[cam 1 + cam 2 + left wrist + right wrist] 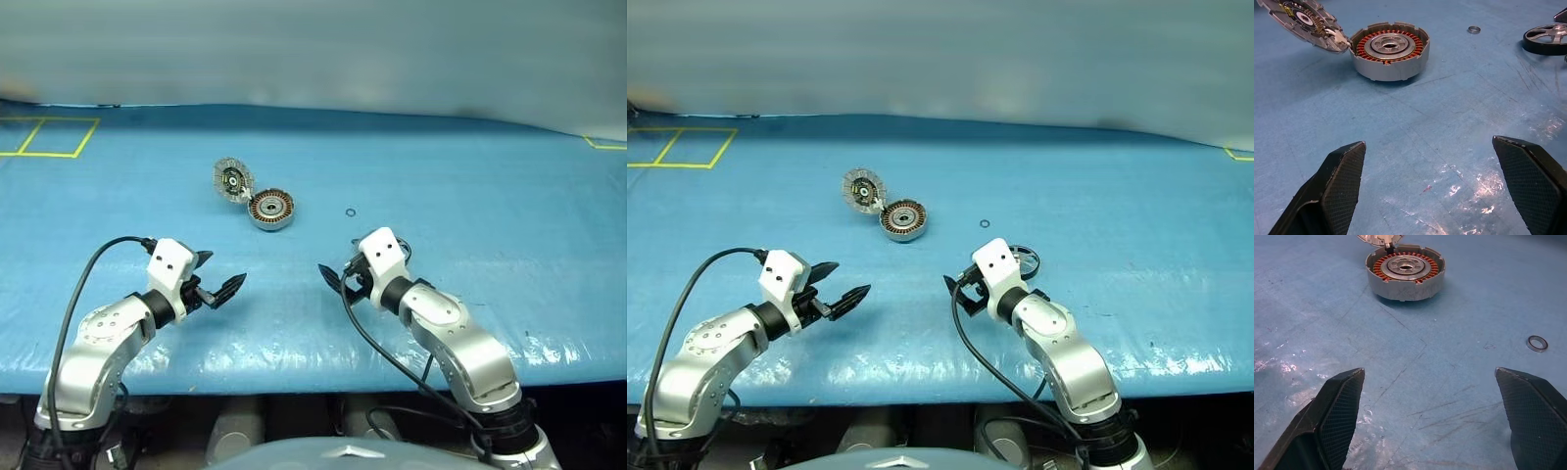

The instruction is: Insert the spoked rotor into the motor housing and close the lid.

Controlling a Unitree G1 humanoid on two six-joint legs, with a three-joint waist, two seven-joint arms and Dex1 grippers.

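The motor housing is a squat silver puck on the blue table, its copper windings showing around a dark centre. The lid stands swung open at its far left edge, ribbed inner face up. The spoked rotor lies flat on the table just behind my right wrist and is partly hidden by it; its dark rim also shows in the left wrist view. My left gripper and right gripper hover open and empty on the near side of the housing, tips turned toward each other.
A tiny thin ring lies on the table right of the housing, also seen as the ring. Yellow tape squares mark the far left corner. The table's front edge runs just below both arms.
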